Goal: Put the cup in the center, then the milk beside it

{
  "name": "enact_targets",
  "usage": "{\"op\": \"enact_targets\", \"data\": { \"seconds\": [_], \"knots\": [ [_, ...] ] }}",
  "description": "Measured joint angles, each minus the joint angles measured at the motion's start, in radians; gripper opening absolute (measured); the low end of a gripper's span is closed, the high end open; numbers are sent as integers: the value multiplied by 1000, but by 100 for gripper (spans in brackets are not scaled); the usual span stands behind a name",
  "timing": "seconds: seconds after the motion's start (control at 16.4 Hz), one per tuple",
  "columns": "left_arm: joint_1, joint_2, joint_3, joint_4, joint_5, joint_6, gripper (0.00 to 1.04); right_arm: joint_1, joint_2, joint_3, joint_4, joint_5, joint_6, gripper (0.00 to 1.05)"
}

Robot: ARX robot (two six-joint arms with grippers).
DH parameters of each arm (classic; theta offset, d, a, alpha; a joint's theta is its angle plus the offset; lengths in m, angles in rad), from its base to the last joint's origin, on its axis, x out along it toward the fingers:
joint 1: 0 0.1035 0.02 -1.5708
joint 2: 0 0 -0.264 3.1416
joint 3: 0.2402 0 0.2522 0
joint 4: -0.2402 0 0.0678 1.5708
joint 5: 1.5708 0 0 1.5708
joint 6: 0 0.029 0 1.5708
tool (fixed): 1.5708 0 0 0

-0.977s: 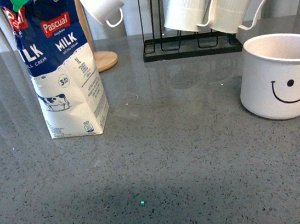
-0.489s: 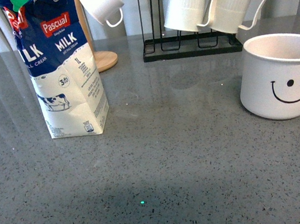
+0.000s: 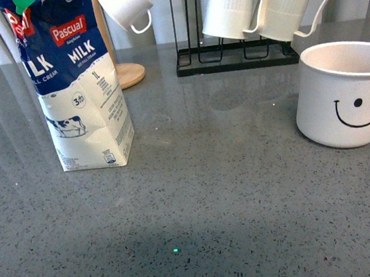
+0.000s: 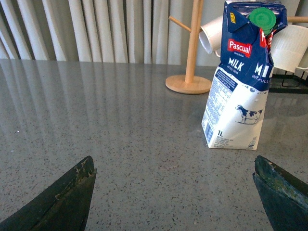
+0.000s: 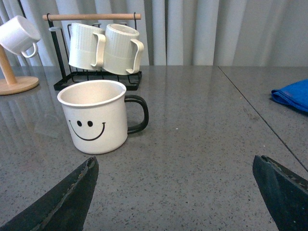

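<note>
The milk (image 3: 77,84) stands left on the table (image 3: 200,198), the cup (image 3: 346,93) right (well apart), racks behind.

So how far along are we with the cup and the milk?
Nothing looks done yet. The off-white smiley-face mug with the black handle stands at the right of the grey speckled table, not the centre; the tall blue-and-white Pascual milk carton stands at the left. Nothing is in hand: the left gripper and right gripper are both open and empty. Both placements are left.
</note>
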Motion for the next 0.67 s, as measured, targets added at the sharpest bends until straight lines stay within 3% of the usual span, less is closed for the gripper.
{"op": "enact_targets", "data": {
  "seconds": [0.49,0.61,0.67],
  "knots": [
    [0,0,0,0,0,0,98,0,0,0,0,0,0,98],
    [0,0,0,0,0,0,98,46,74,19,77,127,117,98],
    [0,0,0,0,0,0,98,19,166,63,158,106,161,98]
  ]
}}
